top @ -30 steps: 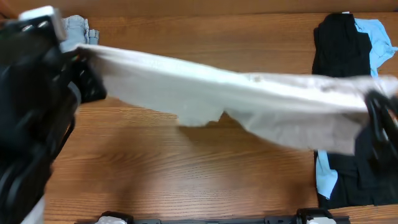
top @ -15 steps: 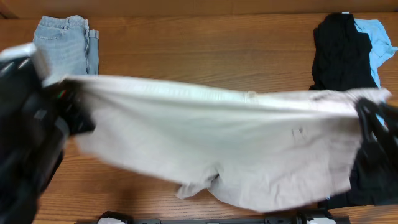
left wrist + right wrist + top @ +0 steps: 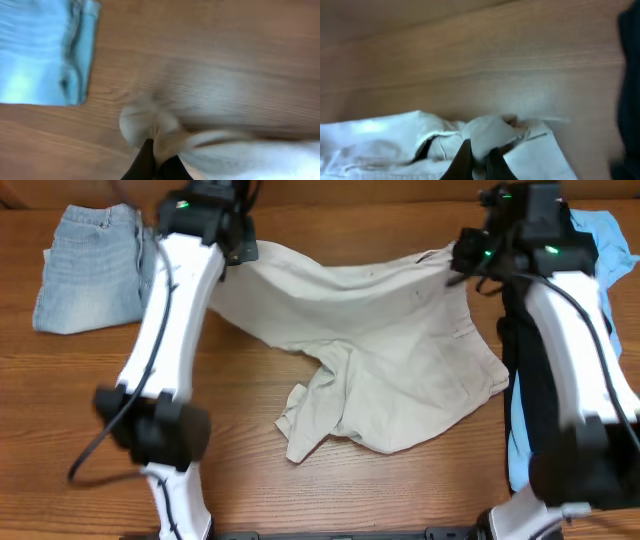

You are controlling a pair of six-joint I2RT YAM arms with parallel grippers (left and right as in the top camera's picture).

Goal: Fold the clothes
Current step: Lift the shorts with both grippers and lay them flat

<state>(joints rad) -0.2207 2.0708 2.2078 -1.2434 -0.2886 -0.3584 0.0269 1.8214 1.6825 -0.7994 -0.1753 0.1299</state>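
progress: early, no fold made yet | khaki shorts (image 3: 380, 370) mid-counter (image 3: 240, 410), legs bunched nearside, waistband far | left gripper (image 3: 238, 252) and right gripper (image 3: 462, 260) each clamped on a waistband corner | wrist views confirm pinched cloth; overhead shows black piece (image 3: 518, 340) waiting at right, denim piece (image 3: 90, 270) far left

I can read no text, brand, number or sign in any view. The beige shorts (image 3: 380, 350) and the denim piece (image 3: 90, 270) show no legible lettering, and both wrist views are blurred.
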